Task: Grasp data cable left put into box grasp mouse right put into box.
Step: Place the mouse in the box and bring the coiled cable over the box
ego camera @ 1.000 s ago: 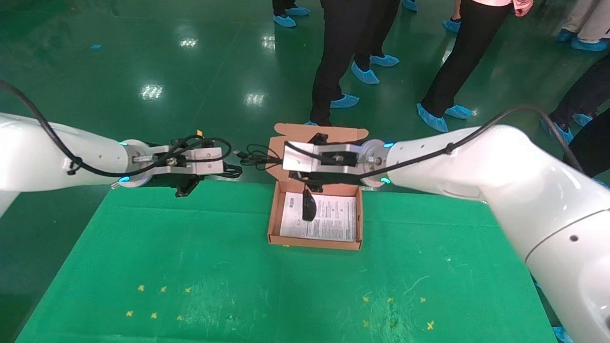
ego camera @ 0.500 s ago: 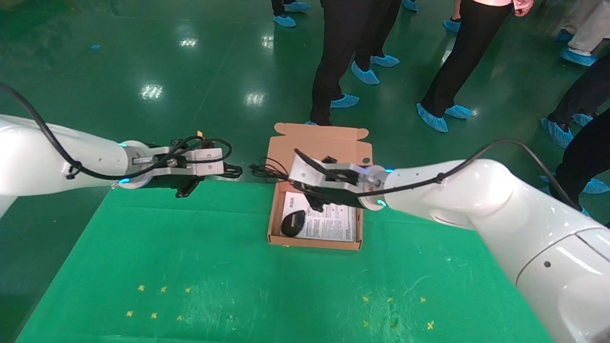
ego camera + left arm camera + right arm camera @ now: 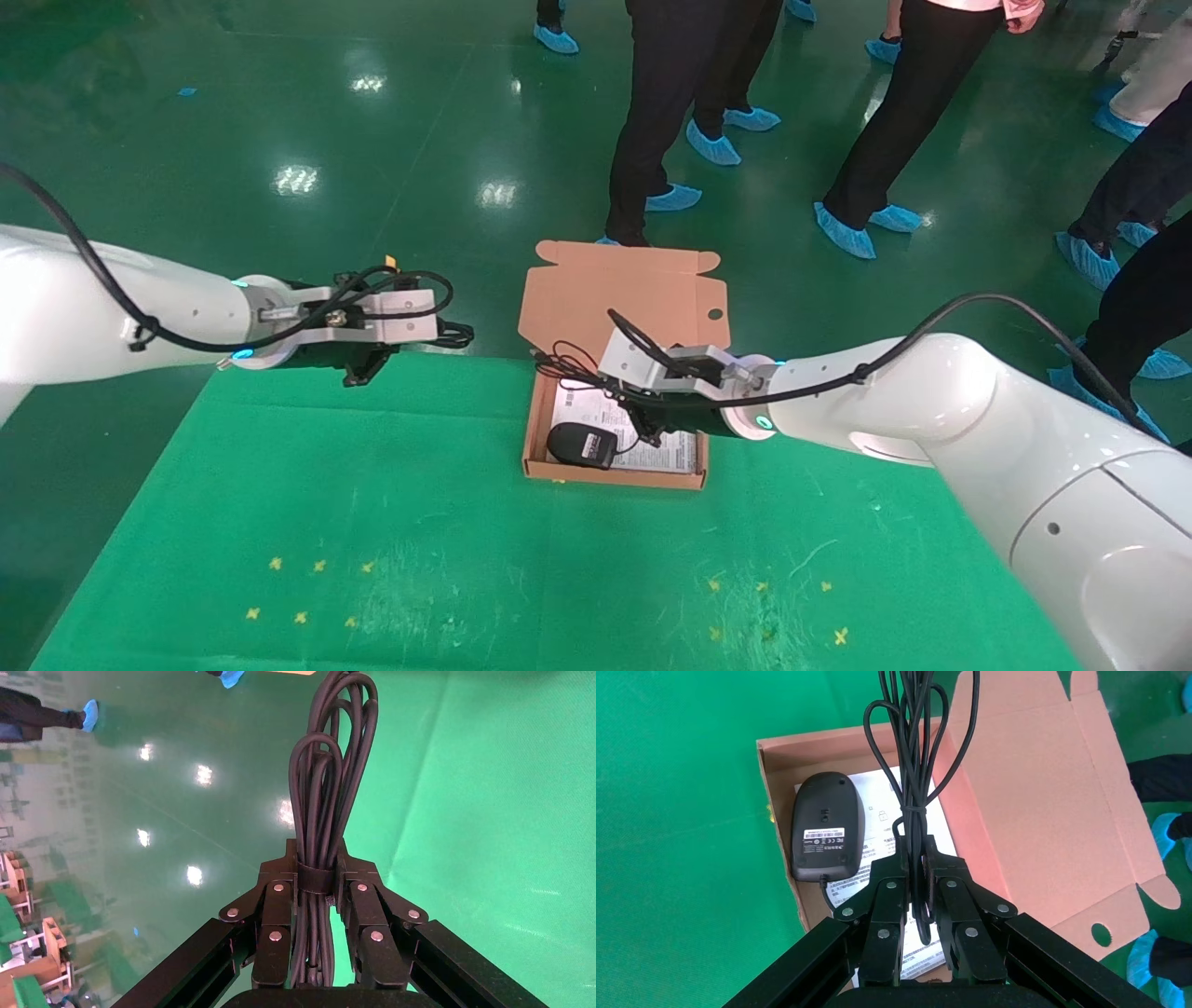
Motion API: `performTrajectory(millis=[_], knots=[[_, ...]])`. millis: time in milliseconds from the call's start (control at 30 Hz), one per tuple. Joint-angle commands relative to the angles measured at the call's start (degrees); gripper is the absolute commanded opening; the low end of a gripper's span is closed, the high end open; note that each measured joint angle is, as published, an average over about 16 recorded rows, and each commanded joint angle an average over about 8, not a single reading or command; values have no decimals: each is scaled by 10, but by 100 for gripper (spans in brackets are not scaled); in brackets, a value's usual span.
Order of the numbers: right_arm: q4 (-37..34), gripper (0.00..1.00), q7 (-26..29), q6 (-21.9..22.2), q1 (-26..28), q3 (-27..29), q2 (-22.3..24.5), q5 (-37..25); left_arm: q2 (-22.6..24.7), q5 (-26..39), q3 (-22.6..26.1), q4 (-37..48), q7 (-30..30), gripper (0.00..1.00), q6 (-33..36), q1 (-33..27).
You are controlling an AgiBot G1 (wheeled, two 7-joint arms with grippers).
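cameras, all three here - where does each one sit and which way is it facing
Head view: on the robot's head, looking forward and down at the table; both arms show.
Left wrist view: on the left arm, looking along the left gripper shut on the data cable.
Right wrist view: on the right arm, looking down at the box; the right gripper pinches the mouse cord.
Head and right wrist views share the upturned mouse.

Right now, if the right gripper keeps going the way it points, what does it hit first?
Probably the box, its floor sheet or side wall beyond the upturned mouse. The right gripper, shut on the mouse's cord, points down into it; depth unclear.
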Motion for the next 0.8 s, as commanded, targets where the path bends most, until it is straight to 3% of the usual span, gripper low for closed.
performTrajectory(millis=[33,533,800], knots=[[-2,100,5,-1,1,-6,0,1,0,0,0,0,0,0,0,0],[35,100,21,5,1,-15,31,3,24,-21,0,9,17,0,-19,15],[77,100,24,11,11,-10,82,2,50,-54,-2,21,57,0,-53,32]])
